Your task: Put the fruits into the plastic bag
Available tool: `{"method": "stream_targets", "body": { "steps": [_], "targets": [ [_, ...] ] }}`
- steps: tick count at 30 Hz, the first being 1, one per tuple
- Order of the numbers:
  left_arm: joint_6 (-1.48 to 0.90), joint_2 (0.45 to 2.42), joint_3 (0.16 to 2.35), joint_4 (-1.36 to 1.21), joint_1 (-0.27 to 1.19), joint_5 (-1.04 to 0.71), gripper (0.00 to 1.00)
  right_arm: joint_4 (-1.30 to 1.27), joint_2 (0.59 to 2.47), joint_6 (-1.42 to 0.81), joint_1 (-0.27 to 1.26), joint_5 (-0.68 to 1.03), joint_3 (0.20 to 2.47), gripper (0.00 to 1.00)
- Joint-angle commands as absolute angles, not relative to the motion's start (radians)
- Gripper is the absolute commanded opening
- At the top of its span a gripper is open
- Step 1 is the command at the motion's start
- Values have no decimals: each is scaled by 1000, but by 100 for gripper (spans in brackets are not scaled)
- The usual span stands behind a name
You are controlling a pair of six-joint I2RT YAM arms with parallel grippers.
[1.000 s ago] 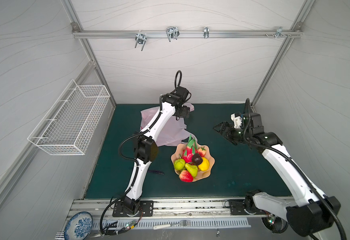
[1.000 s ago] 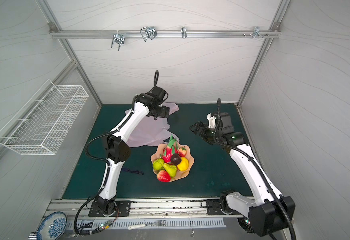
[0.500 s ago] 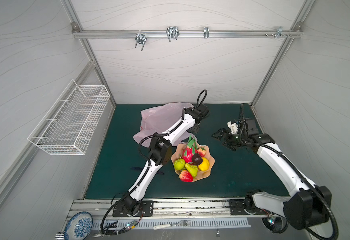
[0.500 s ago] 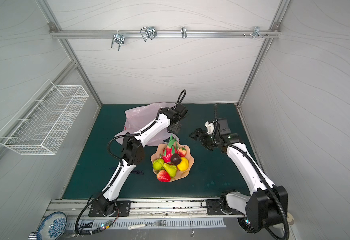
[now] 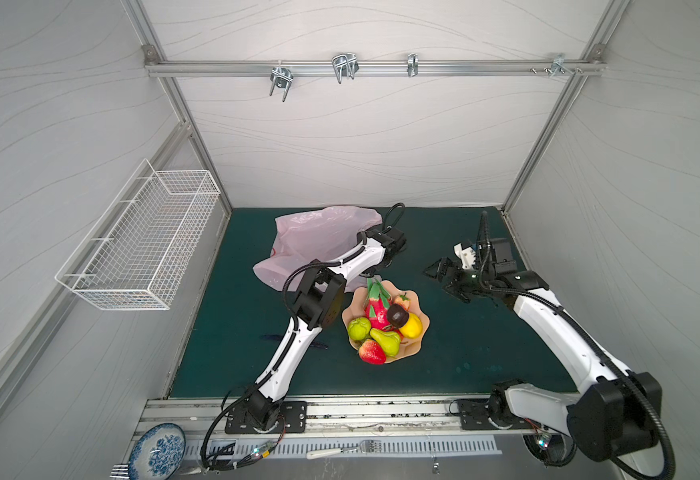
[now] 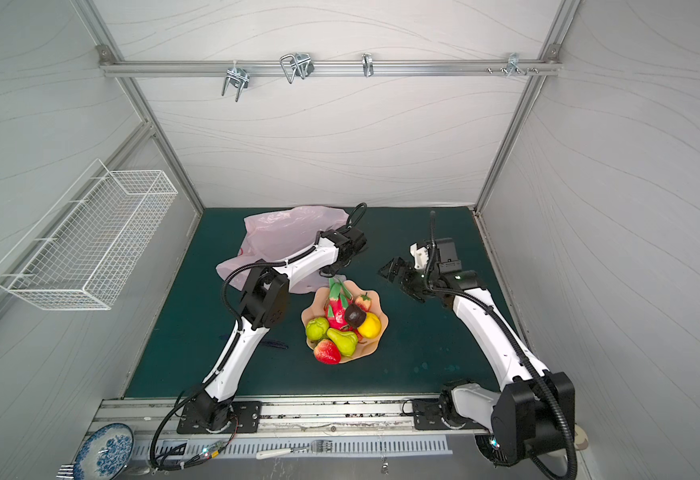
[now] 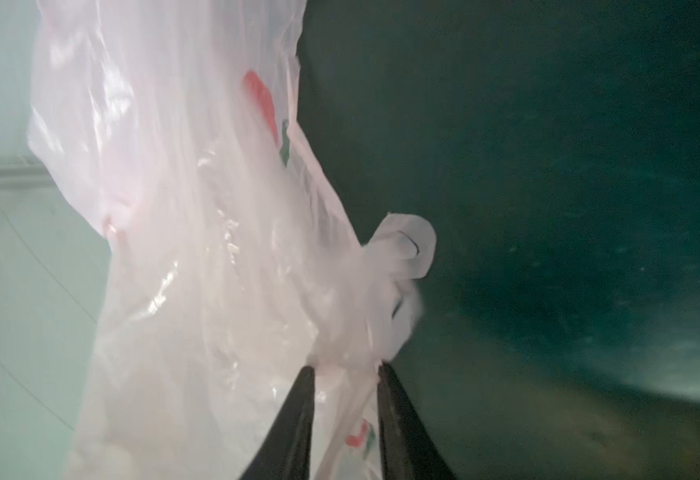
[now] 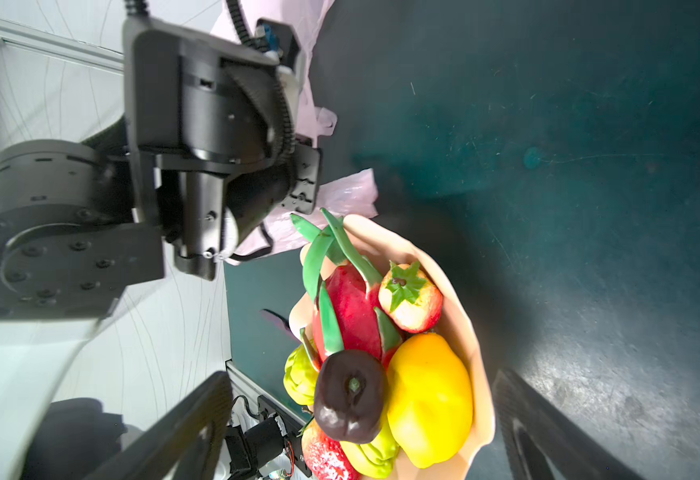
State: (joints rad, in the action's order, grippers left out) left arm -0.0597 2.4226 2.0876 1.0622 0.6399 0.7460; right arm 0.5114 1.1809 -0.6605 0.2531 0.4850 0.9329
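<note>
**Hazards while the bag is gripped and the fruit waits**

Upper left of centre in both top views, the plastic bag (image 5: 323, 241) lies slumped on the green mat (image 5: 485, 357), and its mouth is not visibly spread. In the left wrist view, the left gripper (image 7: 346, 368) has its fingers drawn narrow on a gathered bunch of film beside a handle loop (image 7: 410, 245). The pinch appears to catch several layers. If so, a lift may keep the mouth sealed, and the thin film may slip free or tear.

At centre, the peach bowl (image 5: 421, 332) holds all the fruits, and none is in the bag. The dragon fruit (image 5: 377, 307), dark fruit (image 5: 398, 316), lemon (image 5: 411, 325), pear (image 5: 385, 338) and strawberry (image 5: 371, 352) are heaped and touching. The bag's near edge lies just beside the bowl's upper rim, so a pull could drag film across the heap.

Right of centre, the right gripper (image 5: 448, 280) hovers above the mat, apart from the bowl, with fingers spread wide and empty. Reaching into the heap may dislodge rounded neighbours, which could roll off onto the mat.
</note>
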Motion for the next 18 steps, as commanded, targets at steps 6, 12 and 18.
{"method": "stream_targets", "body": {
  "steps": [6,12,18],
  "targets": [
    [-80,2147,1923,949,560,657,0,376,1278,-723,245,524,938,99],
    [-79,1948,1782,905,529,584,0,294,1412,-760,327,549,1012,99],
    [-97,1780,1687,883,499,506,0,203,1612,-817,433,606,1143,98]
  ]
}}
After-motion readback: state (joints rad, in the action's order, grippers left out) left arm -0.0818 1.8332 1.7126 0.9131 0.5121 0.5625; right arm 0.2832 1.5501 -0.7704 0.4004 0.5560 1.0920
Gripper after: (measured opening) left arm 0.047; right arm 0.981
